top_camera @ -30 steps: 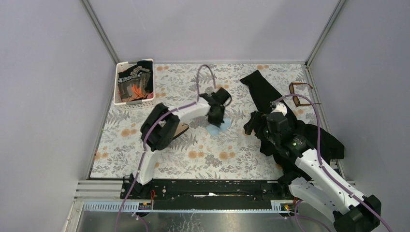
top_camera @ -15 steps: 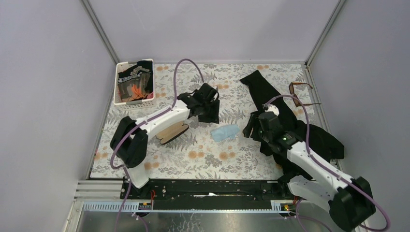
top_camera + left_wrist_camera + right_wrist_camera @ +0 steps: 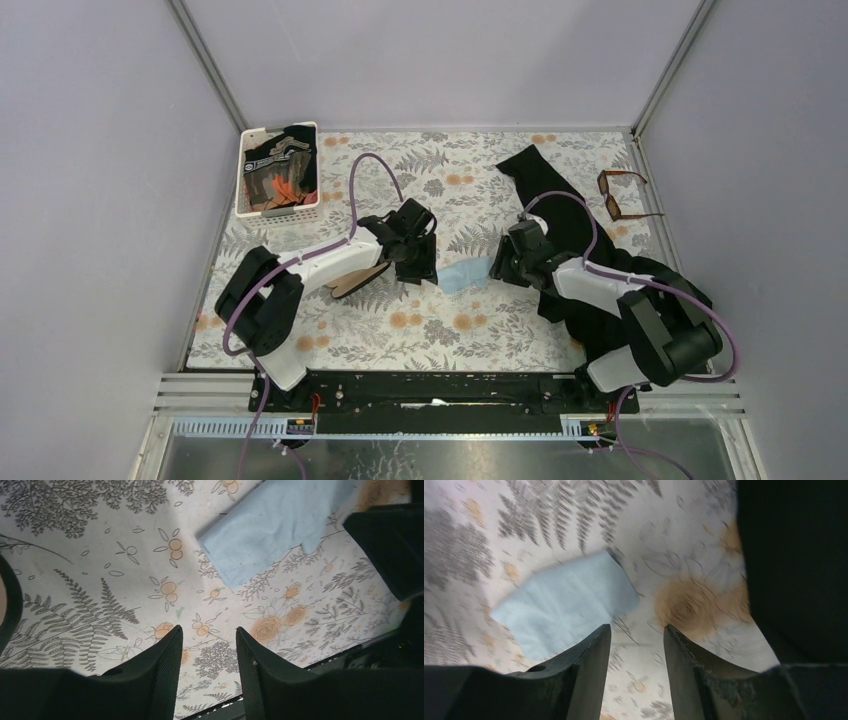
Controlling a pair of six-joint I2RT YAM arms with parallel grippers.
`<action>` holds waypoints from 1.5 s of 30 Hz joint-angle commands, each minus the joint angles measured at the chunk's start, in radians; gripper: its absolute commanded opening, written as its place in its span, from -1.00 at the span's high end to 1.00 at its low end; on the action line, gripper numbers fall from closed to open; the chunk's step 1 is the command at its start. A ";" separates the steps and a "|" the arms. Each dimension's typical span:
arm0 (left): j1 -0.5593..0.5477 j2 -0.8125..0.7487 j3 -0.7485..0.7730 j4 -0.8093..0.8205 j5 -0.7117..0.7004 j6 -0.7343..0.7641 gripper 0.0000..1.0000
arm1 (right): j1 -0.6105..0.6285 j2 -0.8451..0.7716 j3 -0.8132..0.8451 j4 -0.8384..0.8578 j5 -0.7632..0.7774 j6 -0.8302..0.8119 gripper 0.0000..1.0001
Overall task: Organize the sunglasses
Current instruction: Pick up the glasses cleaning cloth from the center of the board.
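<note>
The sunglasses [image 3: 622, 195], amber-brown frame with dark lenses, lie at the far right of the table, apart from both arms. A small light-blue cloth [image 3: 465, 274] lies flat mid-table. My left gripper [image 3: 418, 264] is open and empty just left of the cloth, which shows in the left wrist view [image 3: 272, 527] beyond the gripper [image 3: 209, 630]. My right gripper [image 3: 503, 264] is open and empty at the cloth's right edge. In the right wrist view the cloth [image 3: 566, 600] lies just ahead and left of the gripper [image 3: 636, 627].
A black garment [image 3: 560, 190] sprawls from the back centre to the right, under the right arm, and fills the right wrist view's right side [image 3: 799, 555]. A white basket [image 3: 251, 185] with dark items stands at the back left. A tan oblong object [image 3: 355, 277] lies under the left arm.
My left gripper let go of the light-blue cloth and drew back to the left. My right gripper moved left up to the cloth's right edge.
</note>
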 commanded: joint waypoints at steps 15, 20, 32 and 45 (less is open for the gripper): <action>0.005 -0.011 -0.019 0.071 0.039 -0.006 0.07 | -0.012 0.181 0.056 0.178 -0.041 0.092 0.83; 0.005 0.004 -0.019 0.076 0.025 -0.021 0.13 | -0.011 0.142 0.038 0.163 -0.053 0.090 1.00; -0.004 0.028 -0.012 0.097 0.033 -0.021 0.25 | -0.011 -0.115 -0.077 0.023 -0.105 0.082 1.00; -0.078 0.158 0.081 0.123 0.038 -0.049 0.38 | -0.012 -0.241 -0.106 -0.071 -0.171 0.127 1.00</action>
